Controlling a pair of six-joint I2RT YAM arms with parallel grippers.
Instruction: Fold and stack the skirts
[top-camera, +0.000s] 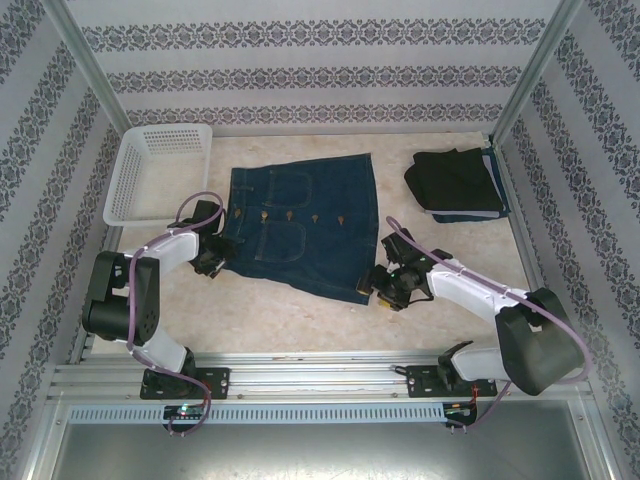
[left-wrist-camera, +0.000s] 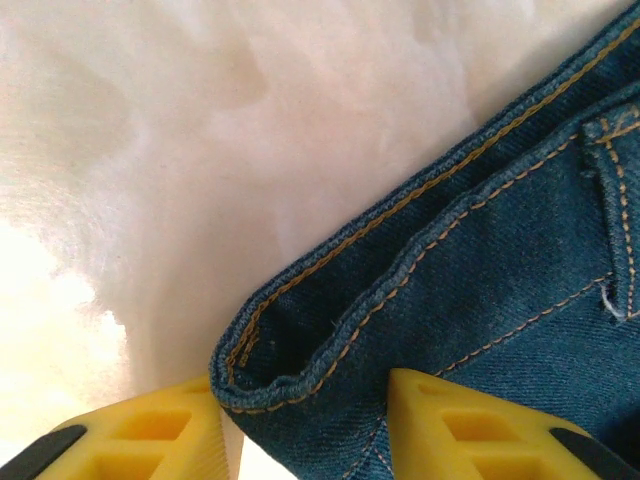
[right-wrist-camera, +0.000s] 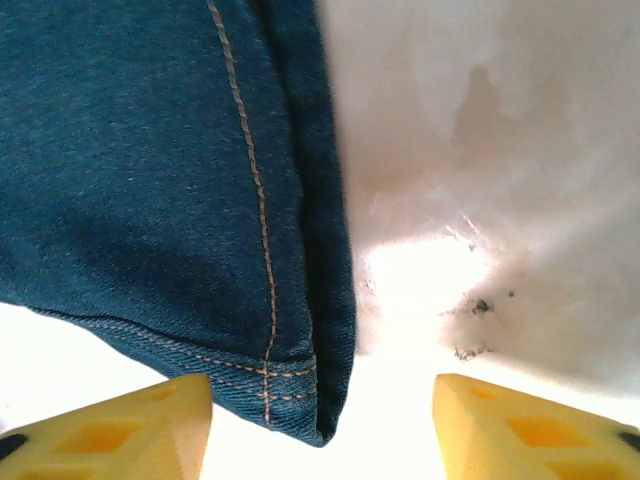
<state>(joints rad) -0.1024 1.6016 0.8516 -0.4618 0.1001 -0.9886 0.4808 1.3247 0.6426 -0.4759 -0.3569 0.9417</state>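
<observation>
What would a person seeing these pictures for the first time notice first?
A dark blue denim skirt lies spread flat in the middle of the table, buttons and pockets up. The left fingers flank its near left waistband corner and the right fingers flank its near right hem corner. A folded dark pile sits at the far right, a white basket at the far left.

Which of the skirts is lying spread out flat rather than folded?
The dark blue denim skirt in the middle of the table, spread open with its button front up. The black skirt lies folded at the far right.
</observation>
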